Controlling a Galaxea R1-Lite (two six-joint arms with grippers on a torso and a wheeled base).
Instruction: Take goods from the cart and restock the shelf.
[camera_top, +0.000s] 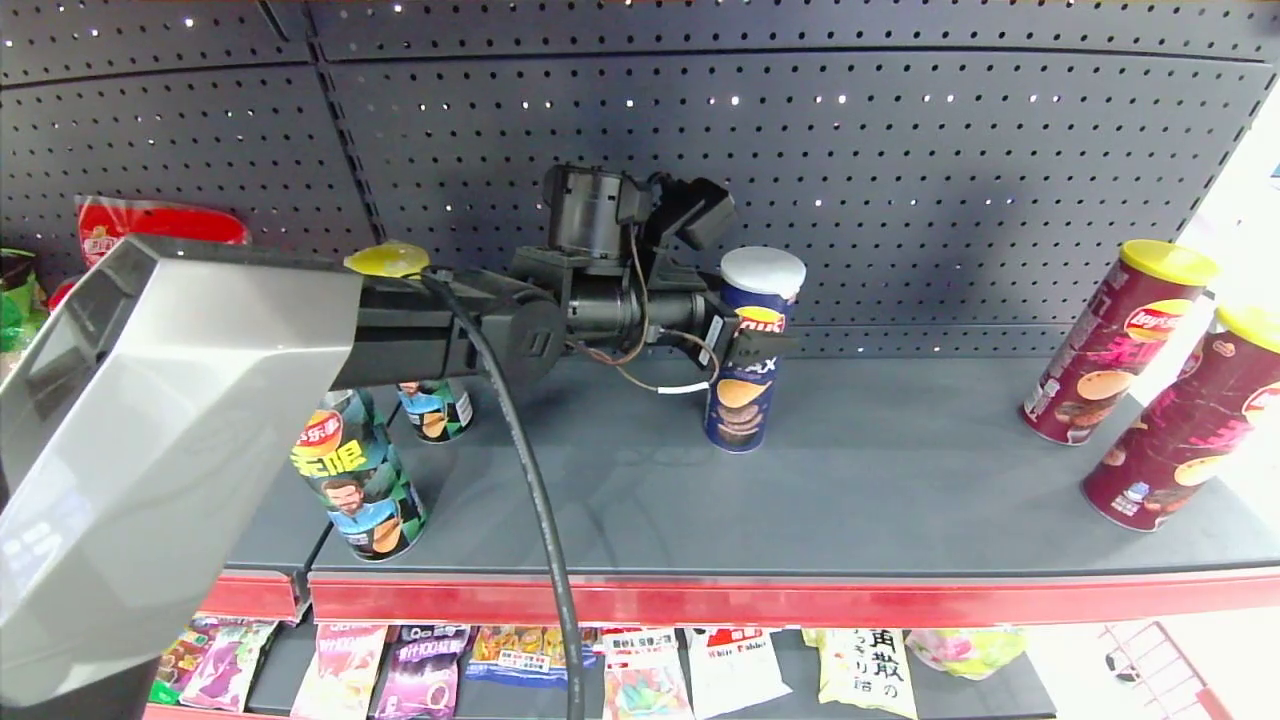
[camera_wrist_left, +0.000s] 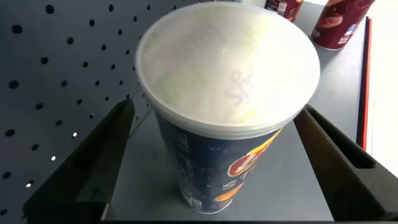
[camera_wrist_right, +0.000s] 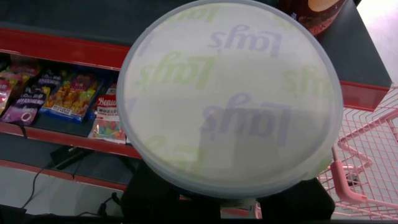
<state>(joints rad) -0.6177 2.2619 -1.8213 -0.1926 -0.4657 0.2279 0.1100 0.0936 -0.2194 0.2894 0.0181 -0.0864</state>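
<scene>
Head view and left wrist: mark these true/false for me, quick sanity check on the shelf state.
1. The blue can stands upright on the shelf. True.
2. The left gripper has its jaws clamped on the blue can. False: the jaws stand open on either side of it, with a gap to the can body on each side.
3. Two dark red cans with yellow lids stand at the right end of the shelf. True.
4. The blue can has a yellow lid. False: it has a white lid.
5. The green cans at the left of the shelf lie on their sides. False: both stand upright.
</scene>
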